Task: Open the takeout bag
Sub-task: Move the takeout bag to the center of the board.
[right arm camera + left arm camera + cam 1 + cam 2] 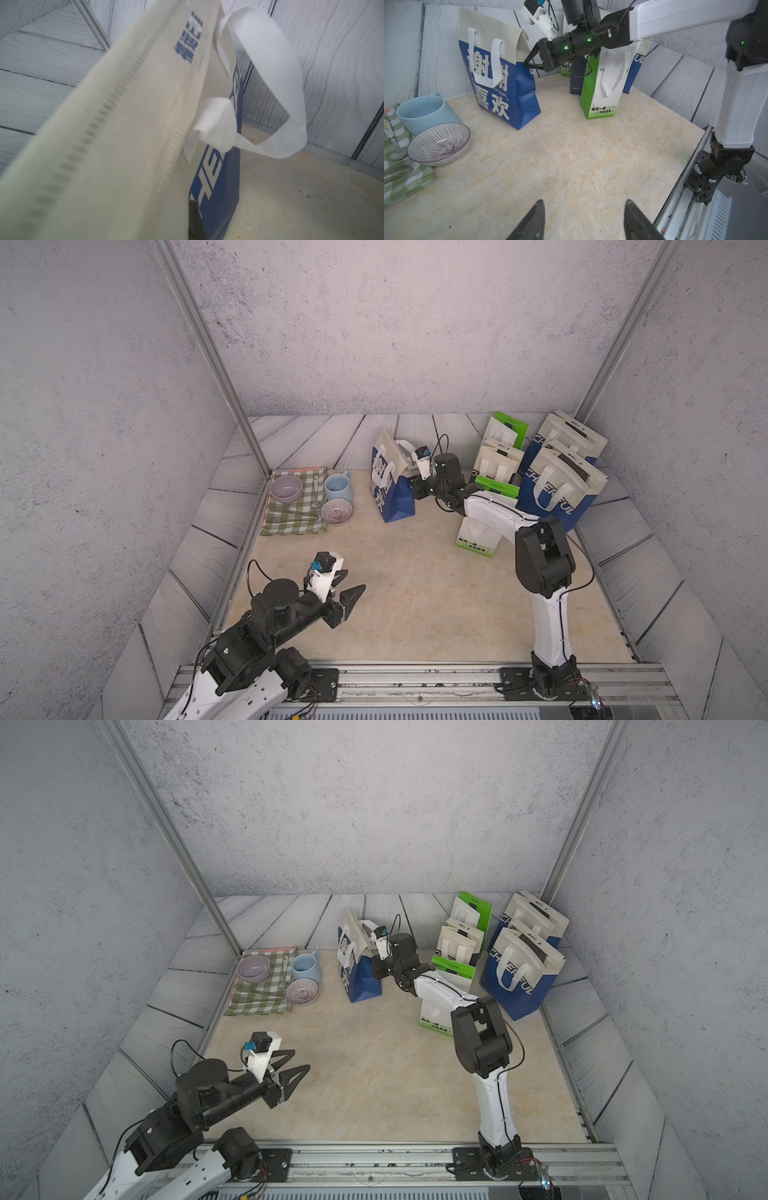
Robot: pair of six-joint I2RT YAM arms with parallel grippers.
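The right gripper (529,62) is clenched on the side of the blue-and-beige takeout bag (492,83), and the left gripper (584,204) hangs released and empty. Next, I judge, the left gripper must seize the opposite rim and pull the mouth apart.

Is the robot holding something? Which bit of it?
The right gripper pinches the blue-and-beige takeout bag by its side fold, near the top. The left gripper is open and empty.
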